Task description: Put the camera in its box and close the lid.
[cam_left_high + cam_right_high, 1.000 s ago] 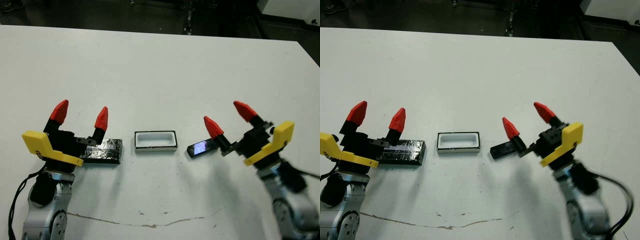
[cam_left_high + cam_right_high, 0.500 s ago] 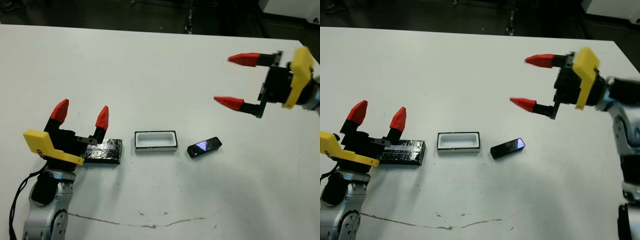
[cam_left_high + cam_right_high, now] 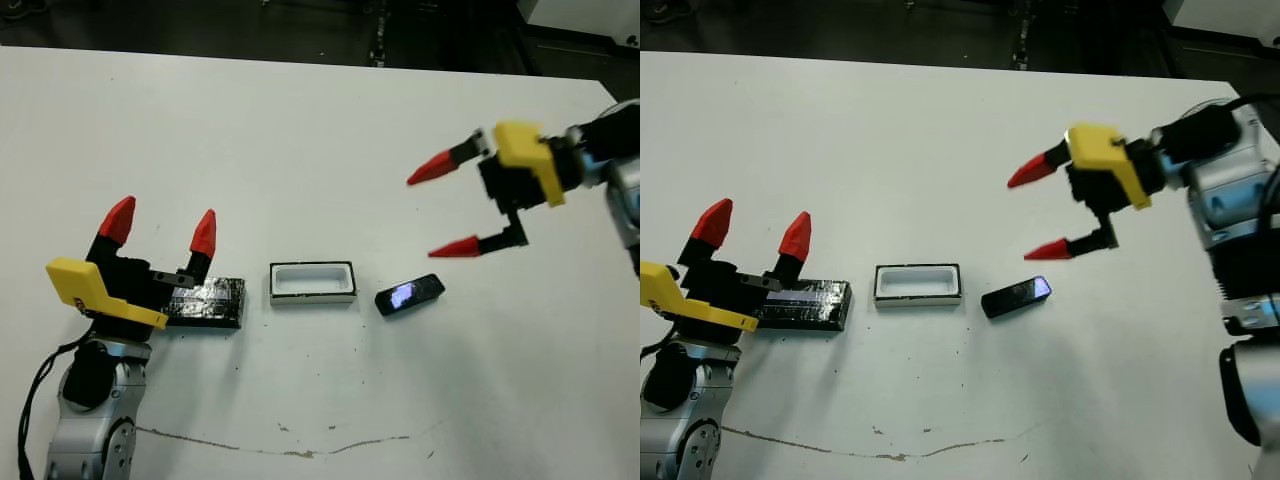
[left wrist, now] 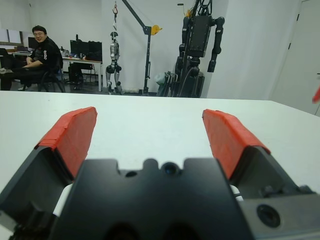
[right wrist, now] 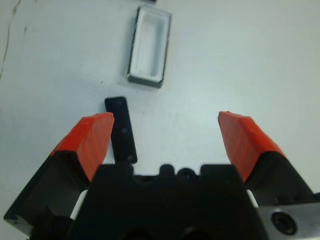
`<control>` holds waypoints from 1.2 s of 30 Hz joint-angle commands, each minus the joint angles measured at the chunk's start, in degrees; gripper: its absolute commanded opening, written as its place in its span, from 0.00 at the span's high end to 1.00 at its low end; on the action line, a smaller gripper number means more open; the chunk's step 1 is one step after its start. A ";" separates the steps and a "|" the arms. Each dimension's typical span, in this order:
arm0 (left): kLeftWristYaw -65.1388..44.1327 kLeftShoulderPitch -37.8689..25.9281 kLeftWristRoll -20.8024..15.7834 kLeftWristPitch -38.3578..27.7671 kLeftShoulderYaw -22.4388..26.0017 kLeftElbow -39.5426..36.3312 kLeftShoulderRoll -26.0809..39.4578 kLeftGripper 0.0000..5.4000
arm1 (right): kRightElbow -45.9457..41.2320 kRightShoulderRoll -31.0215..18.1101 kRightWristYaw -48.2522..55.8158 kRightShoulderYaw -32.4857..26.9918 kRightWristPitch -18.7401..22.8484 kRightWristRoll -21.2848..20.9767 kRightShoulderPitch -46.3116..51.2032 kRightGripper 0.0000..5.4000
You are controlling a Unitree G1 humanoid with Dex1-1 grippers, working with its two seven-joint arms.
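Observation:
The camera (image 3: 409,294), a slim black bar with a bluish glint, lies flat on the white table just right of the box (image 3: 311,296). The box is an open white-lined tray with nothing in it. Left of it lies the shiny black lid (image 3: 210,302). My right gripper (image 3: 428,215) hovers open above the camera, a little behind it, its fingers pointing left. In the right wrist view the camera (image 5: 121,129) shows near one red finger (image 5: 92,135), with the box (image 5: 149,46) beyond. My left gripper (image 3: 162,218) stands open over the lid's left end, fingers up.
A thin cracked line (image 3: 280,440) runs across the table near its front edge. Dark floor lies beyond the table's far edge (image 3: 300,58). In the left wrist view a seated person (image 4: 42,55) and robot stands (image 4: 200,35) show far behind the table.
My right gripper started in the air over the camera, swung up and right, then came back left and lower over the camera with its wrist turned. The left arm, camera, box and lid stayed still.

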 commanded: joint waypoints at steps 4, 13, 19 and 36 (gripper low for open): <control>0.30 0.35 0.67 0.47 -0.12 -0.05 0.11 0.00 | 0.74 -0.66 0.37 6.59 -5.18 -0.28 -1.72 0.00; 0.37 0.65 0.90 0.38 -0.10 -0.04 0.18 0.00 | 0.88 -1.48 0.37 11.68 -0.96 0.83 -2.48 0.00; 0.37 0.66 1.00 0.36 -0.14 0.08 0.17 0.00 | 0.67 -1.15 0.37 13.48 2.69 -0.63 -2.18 0.00; 0.00 1.14 0.57 0.09 -0.36 0.41 -0.19 0.00 | -2.16 0.68 -1.15 9.86 1.25 -4.97 4.02 0.00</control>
